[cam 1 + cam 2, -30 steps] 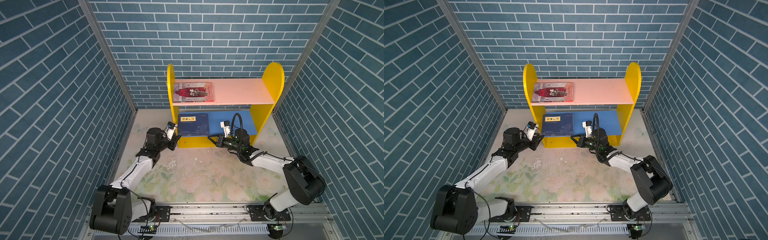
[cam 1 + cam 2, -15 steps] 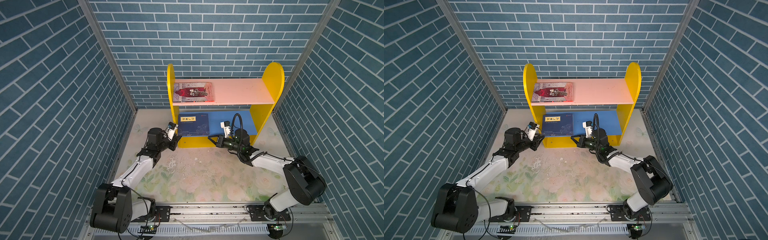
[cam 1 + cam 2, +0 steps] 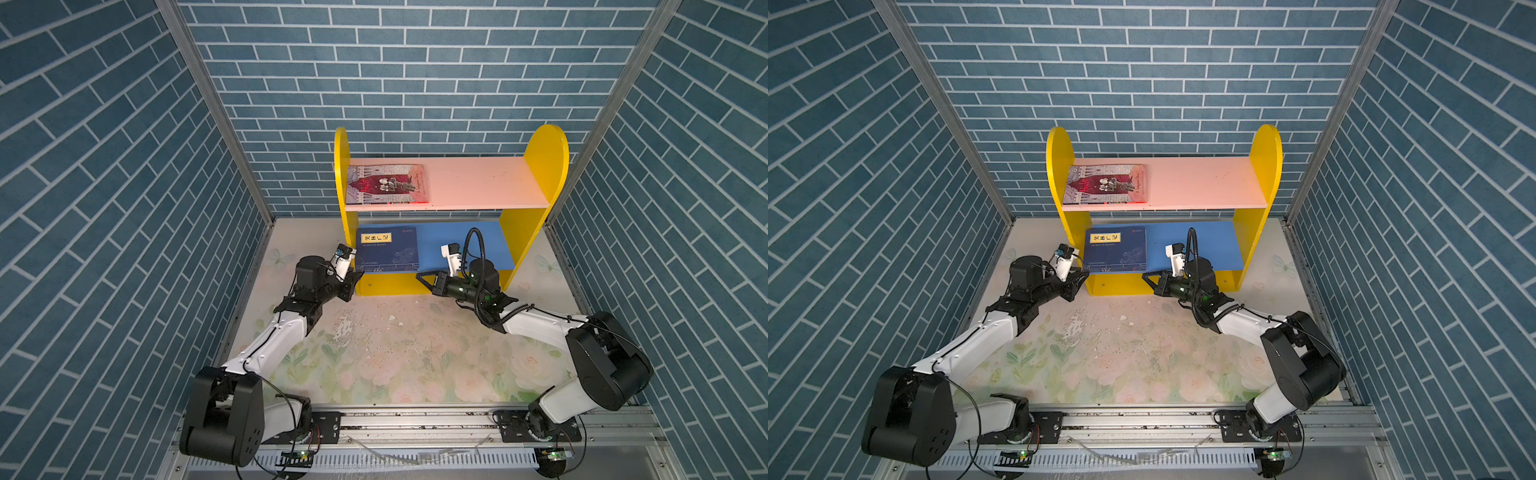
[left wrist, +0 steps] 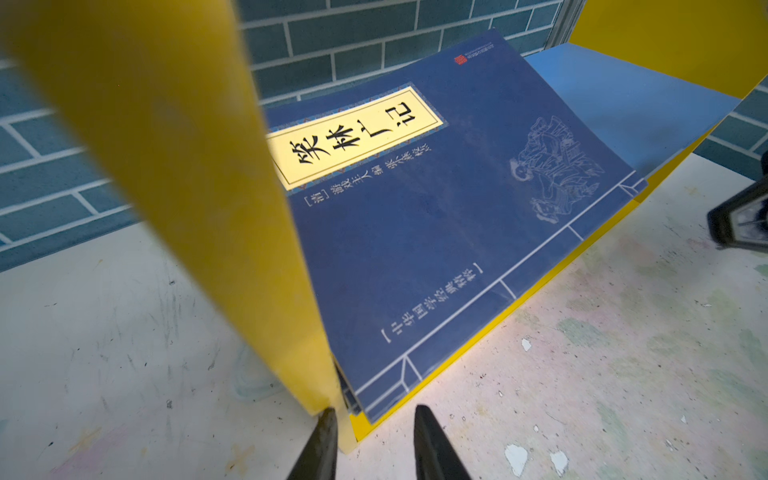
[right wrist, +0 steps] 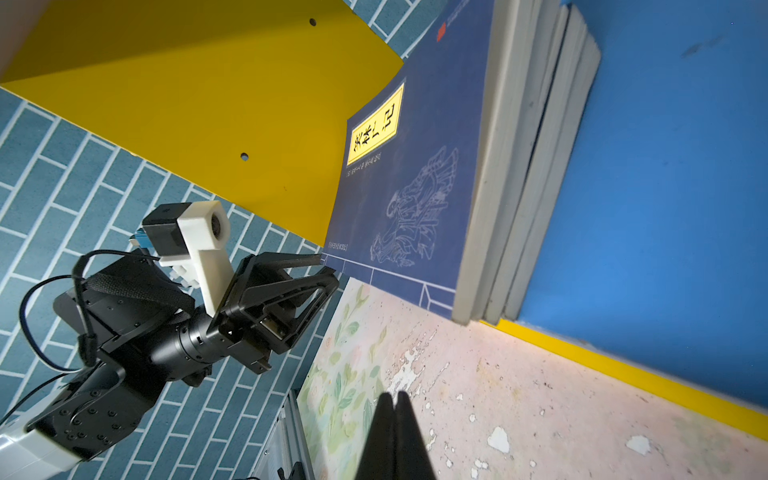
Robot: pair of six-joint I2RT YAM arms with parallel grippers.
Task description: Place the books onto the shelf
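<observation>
The shelf (image 3: 478,183) stands against the back wall in both top views. A grey-and-dark-red book (image 3: 386,185) lies flat at the left of its pink upper board. A stack of navy books (image 3: 388,249) (image 5: 407,187) lies flat at the left of the blue lower board, its front edge over the board's edge. My left gripper (image 4: 374,413) (image 3: 358,272) is open, its tips at the shelf's front left corner, just short of the stack's corner. My right gripper (image 5: 392,395) (image 3: 419,276) is shut and empty, low in front of the lower board near the stack's right front corner.
Blue brick walls (image 3: 124,208) close in the left, back and right. The right half of the blue lower board (image 3: 494,245) and of the pink board is bare. A floral mat (image 3: 395,353) with flaked patches covers the floor before the shelf. A metal rail (image 3: 415,419) runs along the front.
</observation>
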